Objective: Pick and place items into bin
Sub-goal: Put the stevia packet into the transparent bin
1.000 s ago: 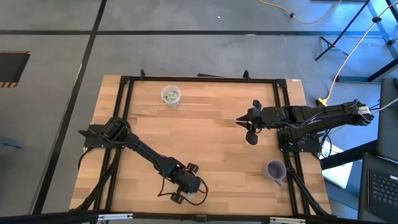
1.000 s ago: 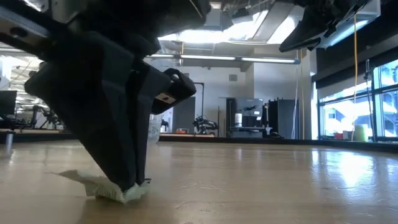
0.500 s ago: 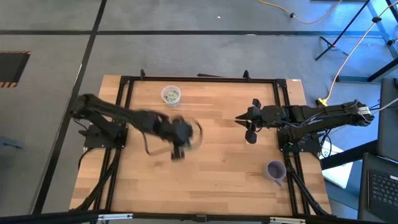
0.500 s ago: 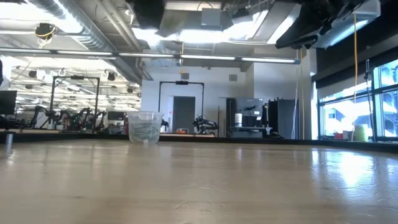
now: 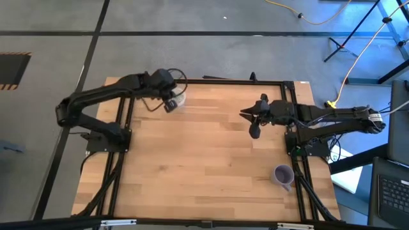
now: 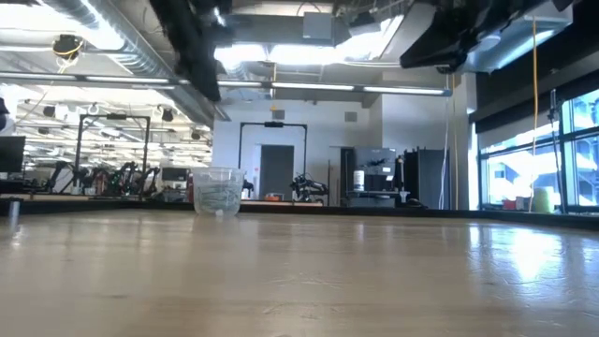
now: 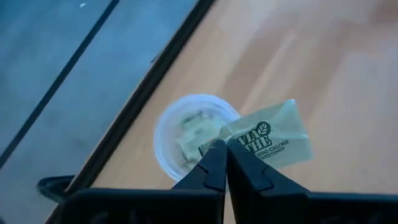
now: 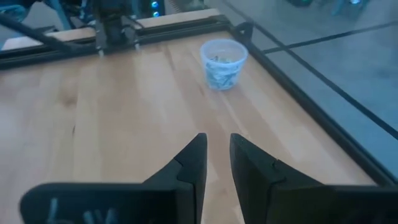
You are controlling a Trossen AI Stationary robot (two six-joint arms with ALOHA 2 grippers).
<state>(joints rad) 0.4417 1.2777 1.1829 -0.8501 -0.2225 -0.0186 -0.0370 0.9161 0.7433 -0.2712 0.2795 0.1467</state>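
My left gripper (image 5: 169,102) hangs over the clear cup (image 5: 177,97) near the table's far edge, shut on a pale green printed packet (image 7: 273,140). In the left wrist view the cup (image 7: 186,134) sits right below the fingertips (image 7: 225,149), with several packets inside it. The low view shows the cup (image 6: 217,192) standing on its base, my left gripper (image 6: 197,47) high above it. My right gripper (image 5: 254,131) hovers open over the table's right half, touching nothing; its wrist view shows the gap (image 8: 217,155) and the cup (image 8: 222,62) farther off. My left gripper pinches the packet by one short edge (image 7: 239,146) between its two shut fingertips, coming from above and pointing down. The rest of the packet sticks out sideways past the fingers. It is lifted clear, beside and above the cup's rim (image 7: 227,115).
A purple mug stands near the table's right near corner. A black frame rail (image 5: 204,81) runs along the far edge just behind the clear cup. Bare wood (image 5: 192,160) fills the middle of the table.
My left gripper rose from the table's near edge, where it was shut on the packet, and swung across the table to the far edge over the clear cup. The packet went with it, lifted clear. My right gripper shifted slightly toward the far edge.
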